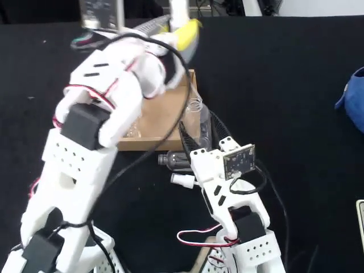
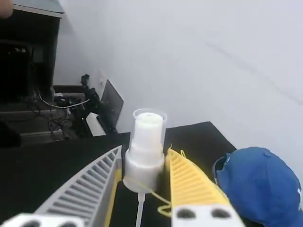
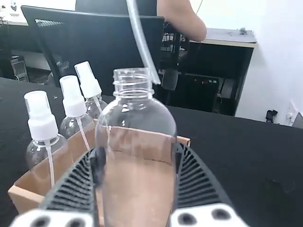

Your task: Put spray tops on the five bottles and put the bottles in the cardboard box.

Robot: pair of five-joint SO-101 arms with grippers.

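My right gripper (image 3: 135,163) is shut on a clear bottle (image 3: 135,142) with an open neck, held upright at the near right corner of the cardboard box (image 1: 162,116). Just above that neck hangs a thin dip tube (image 3: 142,42). It belongs to the white spray top (image 2: 144,146) that my left gripper (image 2: 144,158) (image 1: 185,34) is shut on, high over the box. Three capped bottles (image 3: 71,113) stand in the box (image 3: 23,195). One more bare bottle (image 1: 175,160) lies on the table by the box's front, with a loose spray top (image 1: 183,181) beside it.
The left arm (image 1: 96,114) spans the box and hides much of its inside. A blue cap (image 1: 352,99) lies at the table's right edge, also seen in the left wrist view (image 2: 258,189). The black table (image 1: 284,85) is bare to the right of the box.
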